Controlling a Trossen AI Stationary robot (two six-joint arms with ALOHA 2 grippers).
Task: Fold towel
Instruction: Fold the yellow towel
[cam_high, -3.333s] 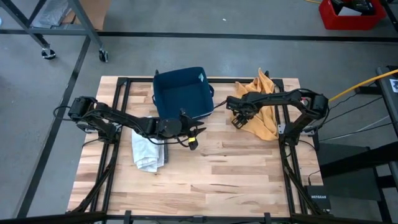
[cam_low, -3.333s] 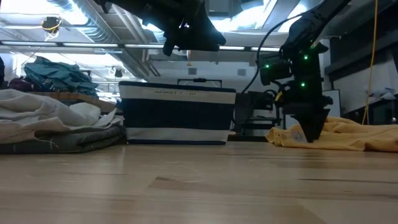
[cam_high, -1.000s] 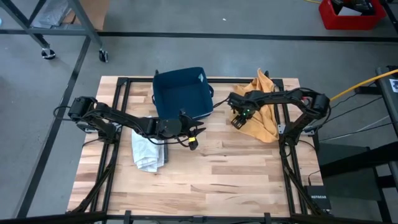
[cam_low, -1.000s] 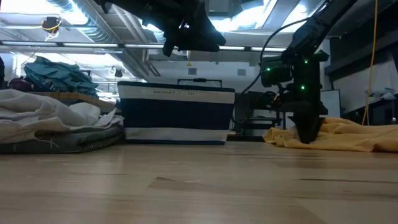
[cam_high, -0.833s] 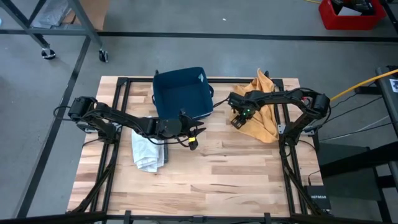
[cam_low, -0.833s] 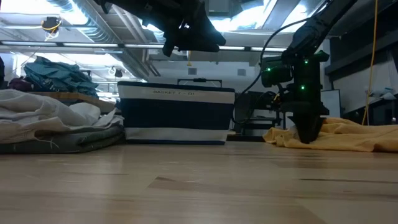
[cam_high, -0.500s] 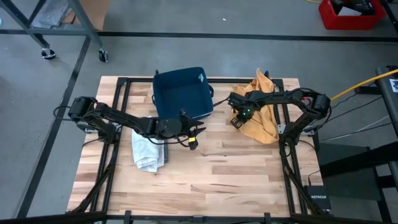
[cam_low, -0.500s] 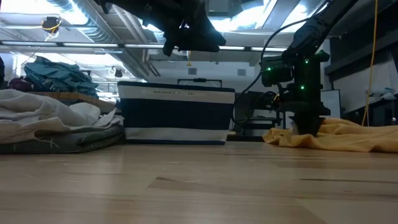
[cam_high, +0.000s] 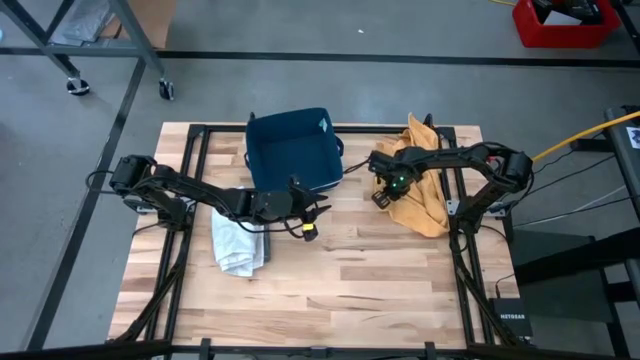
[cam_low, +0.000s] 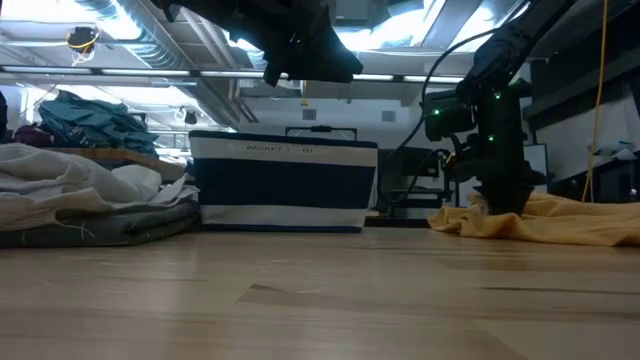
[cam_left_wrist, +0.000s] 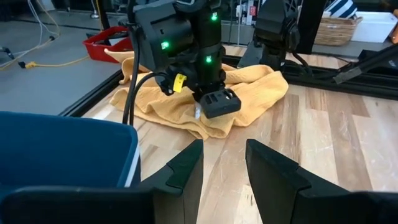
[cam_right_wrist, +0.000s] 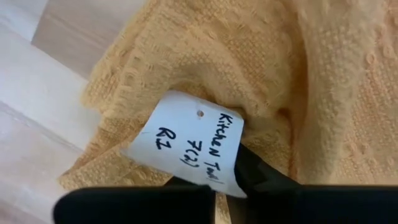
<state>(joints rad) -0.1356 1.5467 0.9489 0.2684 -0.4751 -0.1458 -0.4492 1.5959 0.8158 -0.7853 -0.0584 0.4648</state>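
A pale wooden plank table sits on a grey concrete floor, framed by dark metal rails. At its left, a folded pile of white and grey cloth lies near the edge. The left hand hovers just right of that pile, fingers partly apart and holding nothing. Behind it, at the far edge, stands a navy fabric basket. To the right lies the crumpled yellow towel — the right hand is closed on its near-left edge, beside a white handwritten tag. The near half of the table is bare wood — open room. Shelving and ceiling ducts fill the room behind.
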